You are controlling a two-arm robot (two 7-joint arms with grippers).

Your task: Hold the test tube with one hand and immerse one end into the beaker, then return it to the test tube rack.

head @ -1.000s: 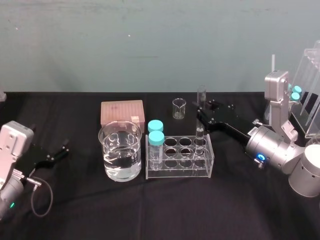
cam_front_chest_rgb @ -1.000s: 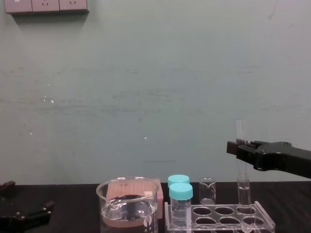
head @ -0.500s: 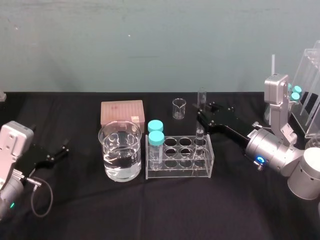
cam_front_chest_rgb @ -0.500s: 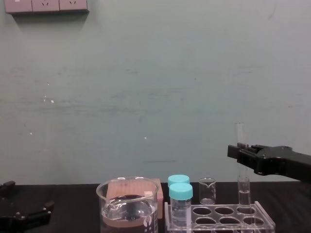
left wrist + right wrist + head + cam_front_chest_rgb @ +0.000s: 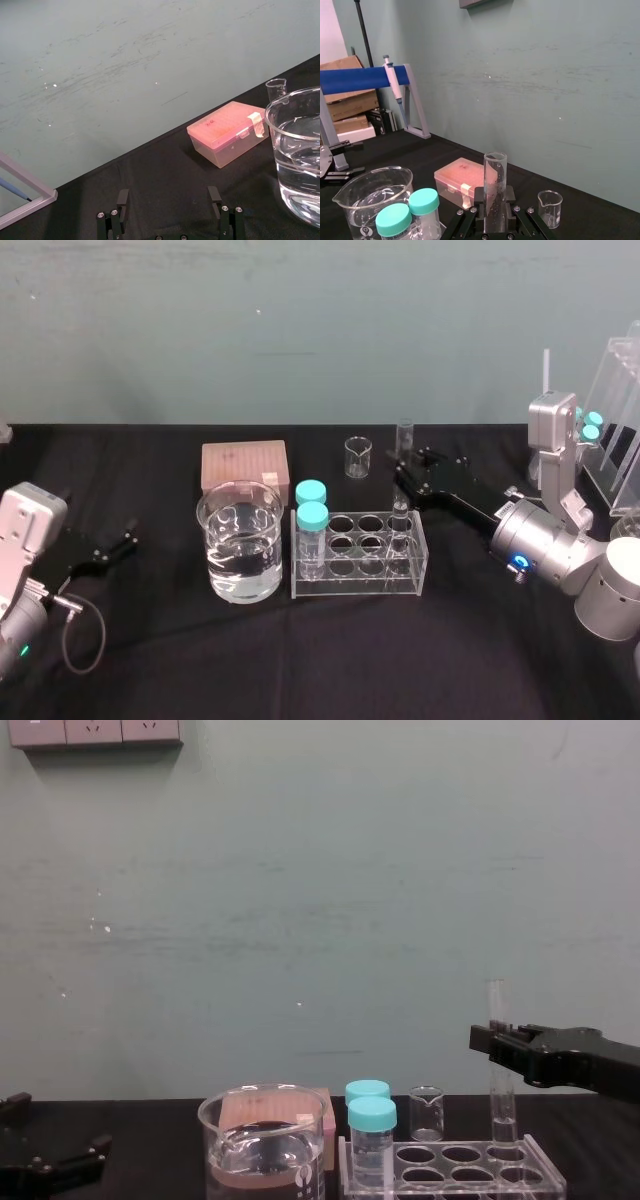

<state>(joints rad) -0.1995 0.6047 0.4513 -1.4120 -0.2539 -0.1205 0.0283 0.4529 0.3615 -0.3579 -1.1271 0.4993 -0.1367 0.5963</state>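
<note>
The test tube point(image 5: 403, 445) stands upright with its lower end down in a right-end hole of the test tube rack point(image 5: 410, 580). My right gripper point(image 5: 404, 476) is shut on the tube's middle; both fingers point(image 5: 479, 197) press the glass point(image 5: 495, 175). From the chest, the tube point(image 5: 497, 1105) drops from the gripper point(image 5: 494, 1046) into the rack point(image 5: 545, 1178). The beaker point(image 5: 240, 540), part full of clear liquid, stands left of the rack and apart from the tube. My left gripper point(image 5: 168, 197) rests open and empty at the table's left point(image 5: 112, 548).
Two teal-capped vials point(image 5: 312, 505) stand in the rack's left end. A tiny glass beaker point(image 5: 357, 456) and a pink tip box point(image 5: 244, 464) sit behind. A clear stand point(image 5: 622, 420) holding capped vials rises at the far right.
My right gripper has come down a little with the test tube, so the tube sits lower in the rack's hole. The left arm has not moved.
</note>
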